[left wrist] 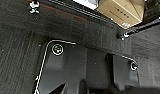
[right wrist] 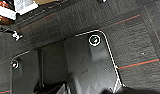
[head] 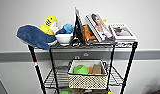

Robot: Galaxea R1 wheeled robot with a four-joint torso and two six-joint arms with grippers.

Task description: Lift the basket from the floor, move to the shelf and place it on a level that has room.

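— Where is the basket [head: 87, 74] found?

— It is seen resting on the second tier [head: 56, 79] of the shelf [head: 130, 60], below the crowded top level, with a green bowl [head: 81, 69] inside it.

— And the grippers?

— Their fingers are apart; the floor [left wrist: 18, 50] is what is faced by both wrists.

— What is advised?

— Placement is judged done. The basket should be checked as sitting squarely within the posts, and the rack should be left undisturbed.
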